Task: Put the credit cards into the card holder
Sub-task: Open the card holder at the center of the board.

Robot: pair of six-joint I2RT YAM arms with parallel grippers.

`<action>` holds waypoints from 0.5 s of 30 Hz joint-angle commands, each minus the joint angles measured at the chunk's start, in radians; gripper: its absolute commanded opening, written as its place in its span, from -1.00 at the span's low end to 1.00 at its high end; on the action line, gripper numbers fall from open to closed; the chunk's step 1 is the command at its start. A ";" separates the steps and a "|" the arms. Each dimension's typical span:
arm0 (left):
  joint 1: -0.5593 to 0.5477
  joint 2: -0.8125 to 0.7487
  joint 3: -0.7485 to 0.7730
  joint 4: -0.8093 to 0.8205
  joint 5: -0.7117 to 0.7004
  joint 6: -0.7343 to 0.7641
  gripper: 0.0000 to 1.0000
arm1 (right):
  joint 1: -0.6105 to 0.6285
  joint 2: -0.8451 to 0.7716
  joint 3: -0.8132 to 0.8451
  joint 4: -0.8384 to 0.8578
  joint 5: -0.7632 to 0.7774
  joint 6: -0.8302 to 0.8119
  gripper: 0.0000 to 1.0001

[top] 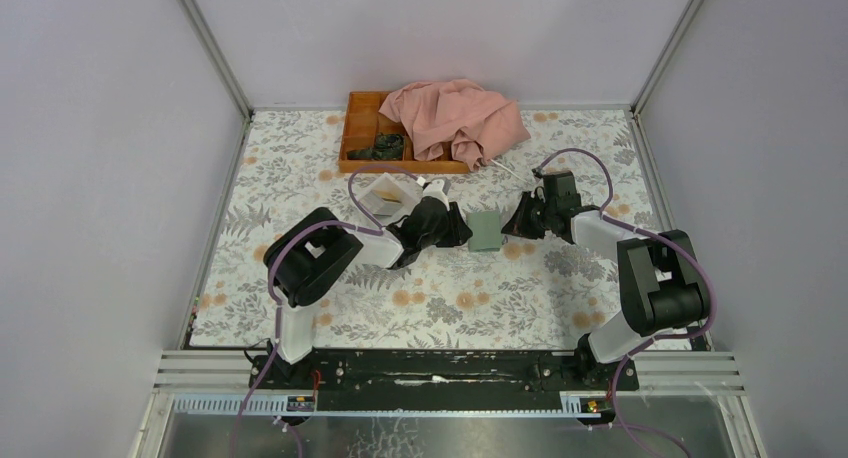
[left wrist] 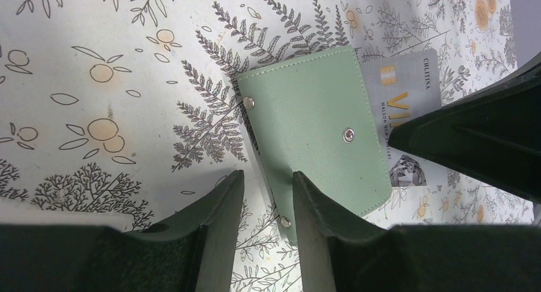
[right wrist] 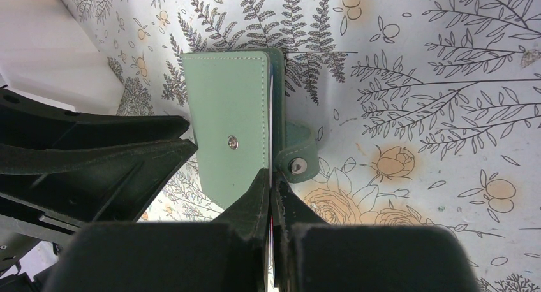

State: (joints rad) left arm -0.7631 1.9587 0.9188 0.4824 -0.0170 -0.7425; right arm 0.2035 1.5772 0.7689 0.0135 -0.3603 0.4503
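Flat grey-green card holder (left wrist: 312,123) w/ snap studs (left wrist: 348,135), grey card (left wrist: 408,91) at edge.

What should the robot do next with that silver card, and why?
Probably the right hand should slide the card slightly deeper into the card holder: it pinches the card, which sticks half out, while the open left hand straddles the holder's edge.
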 commanded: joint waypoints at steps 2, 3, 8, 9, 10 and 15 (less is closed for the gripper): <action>-0.005 0.084 -0.060 -0.179 -0.025 0.015 -0.15 | -0.007 -0.007 0.006 0.039 -0.022 0.004 -1.00; -0.005 0.083 -0.061 -0.177 -0.025 0.014 -0.15 | -0.007 -0.009 0.005 0.041 -0.024 0.004 -1.00; -0.004 0.079 -0.069 -0.173 -0.028 0.013 -0.14 | -0.007 -0.020 0.003 0.043 -0.032 0.007 -1.00; -0.005 0.077 -0.071 -0.174 -0.027 0.012 -0.15 | -0.007 -0.023 0.001 0.044 -0.034 0.007 -1.00; -0.005 0.080 -0.071 -0.173 -0.027 0.012 -0.15 | -0.007 -0.026 0.000 0.046 -0.036 0.008 -1.00; -0.005 0.079 -0.081 -0.165 -0.023 0.005 -0.15 | -0.007 -0.033 -0.003 0.054 -0.054 0.014 -1.00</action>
State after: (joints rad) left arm -0.7631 1.9610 0.9028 0.5159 -0.0193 -0.7502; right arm 0.2024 1.5772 0.7685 0.0181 -0.3695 0.4515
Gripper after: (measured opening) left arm 0.426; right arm 0.018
